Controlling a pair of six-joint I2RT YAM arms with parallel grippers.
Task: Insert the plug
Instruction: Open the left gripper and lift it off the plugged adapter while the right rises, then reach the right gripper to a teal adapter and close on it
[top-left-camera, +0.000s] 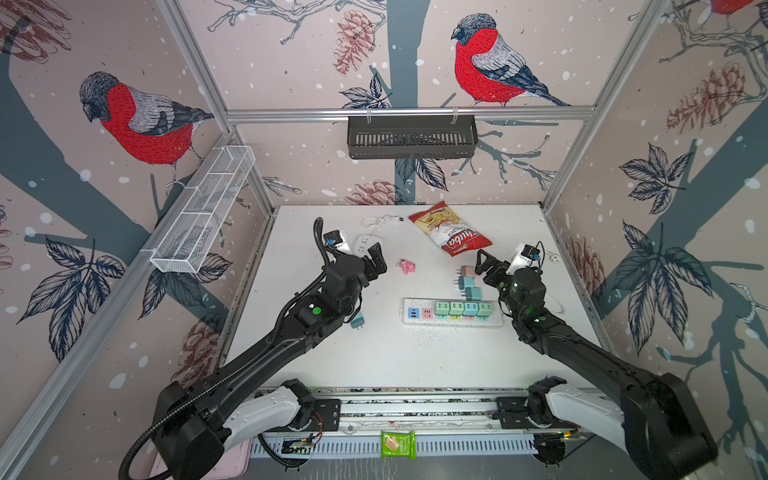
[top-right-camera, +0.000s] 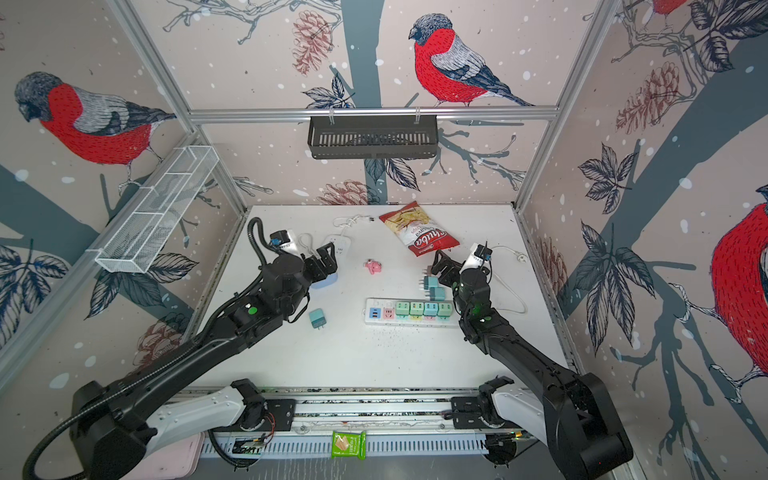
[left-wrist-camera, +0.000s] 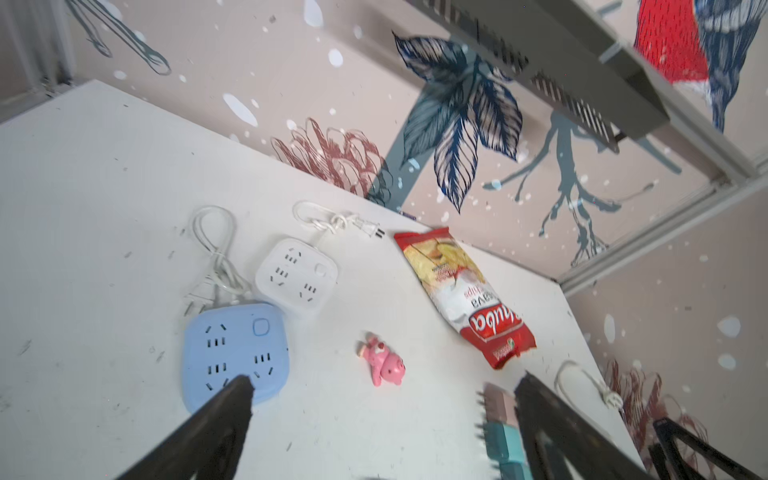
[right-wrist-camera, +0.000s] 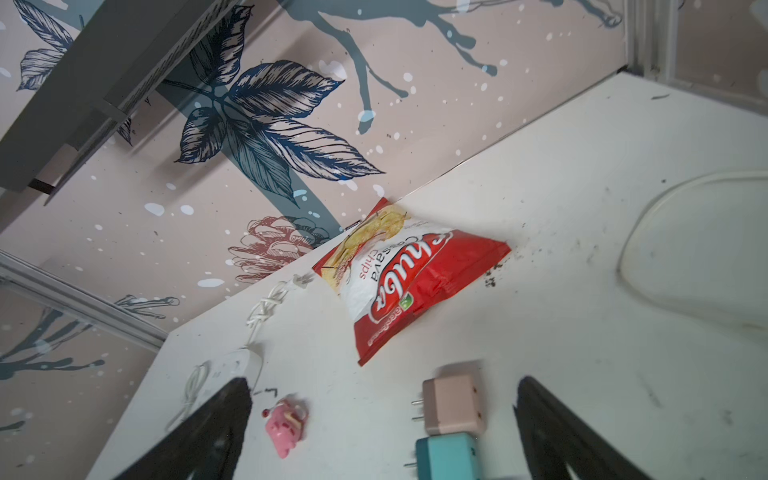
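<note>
A white wire basket hangs on the left wall, apart from the table. The left tool hovers over the far left part of the table with its fingers spread wide and nothing between them. Under it lies a blue socket block, and just beyond that is a white socket block. On the near side of the left forearm, a loose teal plug lies on the table with its prongs toward the front edge.

Toward the middle, a small pink toy lies on its side. Behind it and to the right, a red and white chips bag rests flat near the back wall.

Right of centre, the white power strip lies lengthwise across the table. Four pastel plugs sit in a row in its sockets, and its left end shows a blue port panel and a pink socket. Just behind the strip three more plugs lie in a tight cluster with their prongs pointing left: a pink plug farthest back and two teal plugs next to it.

The right tool hangs just right of this cluster, jaws wide and holding nothing. In the right wrist view the pink plug lies between its fingers, clear of both. A white cable loops on the table at the far right.
</note>
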